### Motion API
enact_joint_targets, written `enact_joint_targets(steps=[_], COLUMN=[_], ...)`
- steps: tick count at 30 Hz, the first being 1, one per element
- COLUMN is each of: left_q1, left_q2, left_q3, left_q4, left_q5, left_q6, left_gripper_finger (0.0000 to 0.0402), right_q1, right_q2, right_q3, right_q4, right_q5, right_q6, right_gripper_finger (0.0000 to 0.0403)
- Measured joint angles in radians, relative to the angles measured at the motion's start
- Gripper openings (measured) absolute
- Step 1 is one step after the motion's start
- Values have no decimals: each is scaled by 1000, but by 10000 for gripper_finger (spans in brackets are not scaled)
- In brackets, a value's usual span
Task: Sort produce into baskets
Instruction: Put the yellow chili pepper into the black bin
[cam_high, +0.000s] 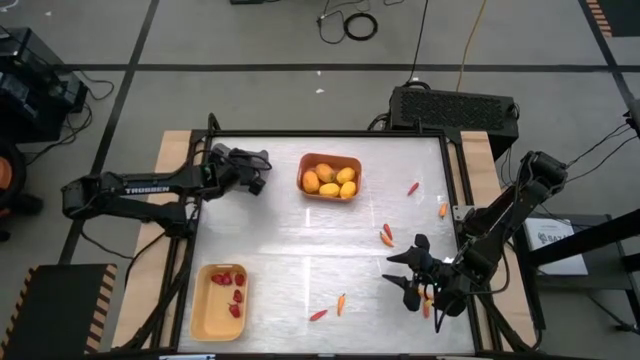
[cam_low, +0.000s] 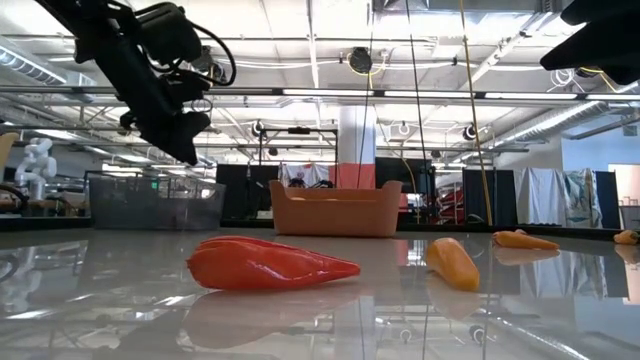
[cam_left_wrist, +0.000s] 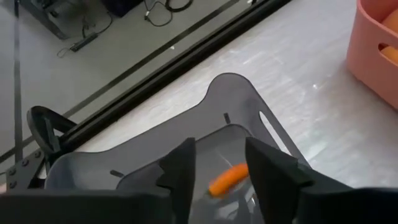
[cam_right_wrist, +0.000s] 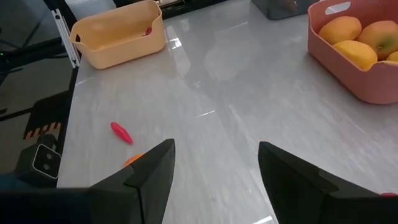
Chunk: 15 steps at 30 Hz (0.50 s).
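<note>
My left gripper (cam_high: 260, 172) (cam_left_wrist: 221, 165) hangs open above the grey basket (cam_left_wrist: 239, 102), at the table's far left. One orange pepper lies in that basket, below the gap between the fingers. My right gripper (cam_high: 405, 272) (cam_right_wrist: 214, 168) is open and empty, well above the table near its right front. The orange basket (cam_high: 330, 175) holds several yellow-orange fruits (cam_high: 329, 181). The pale yellow basket (cam_high: 219, 301) holds red berries (cam_high: 229, 282). Loose peppers lie on the table (cam_high: 387, 235) (cam_high: 341, 303) (cam_high: 318, 315).
More peppers lie near the right edge (cam_high: 412, 188) (cam_high: 443, 210), and one by my right gripper (cam_high: 425, 308). In the low view a red pepper (cam_low: 270, 265) and an orange one (cam_low: 452, 262) lie close to the front. The table's middle is bare.
</note>
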Motion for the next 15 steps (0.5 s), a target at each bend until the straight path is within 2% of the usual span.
enact_joint_targets(steps=[3,7,10,15], left_q1=[0,-2,-2,-21], left_q2=[0,0,0,0], left_q3=[0,2,2,2], left_q4=[6,42,110,284], left_q5=[6,93,214,509], left_q6=[-7,-8,-8,-48], left_gripper_finger=[172,187,189,190], right_q1=[0,0,0,0], right_q2=[0,0,0,0], right_q3=[0,0,0,0], right_q4=[0,0,0,0], right_q5=[0,0,0,0], right_q6=[0,0,0,0], right_gripper_finger=[222,222,222,222])
